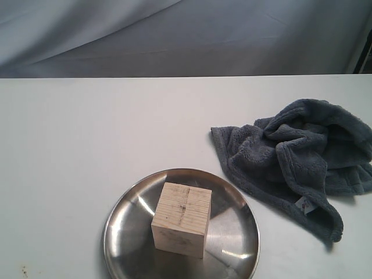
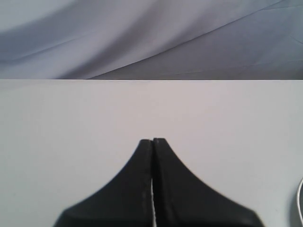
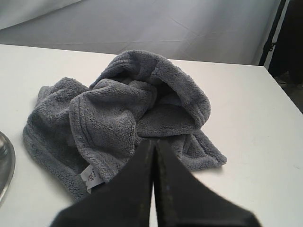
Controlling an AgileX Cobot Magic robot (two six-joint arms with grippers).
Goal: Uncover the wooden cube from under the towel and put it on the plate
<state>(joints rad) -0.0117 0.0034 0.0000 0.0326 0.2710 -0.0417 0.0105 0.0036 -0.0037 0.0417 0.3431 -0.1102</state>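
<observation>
The wooden cube [image 1: 182, 219] stands uncovered on the shiny steel plate [image 1: 125, 226] at the front of the table, its dark line facing up. The dark grey towel [image 1: 299, 157] lies crumpled on the table to the right of the plate, white tag [image 1: 304, 204] showing. Neither gripper appears in the exterior view. My left gripper [image 2: 153, 140] is shut with nothing in it, over bare white table. My right gripper [image 3: 155, 142] is shut and empty, just in front of the towel [image 3: 128, 113]; a sliver of the plate [image 3: 4, 165] shows at that view's edge.
The white table [image 1: 87, 133] ends at a far edge against a grey draped backdrop [image 1: 186, 35]. A dark stand [image 3: 279, 28] rises beyond the table's right corner.
</observation>
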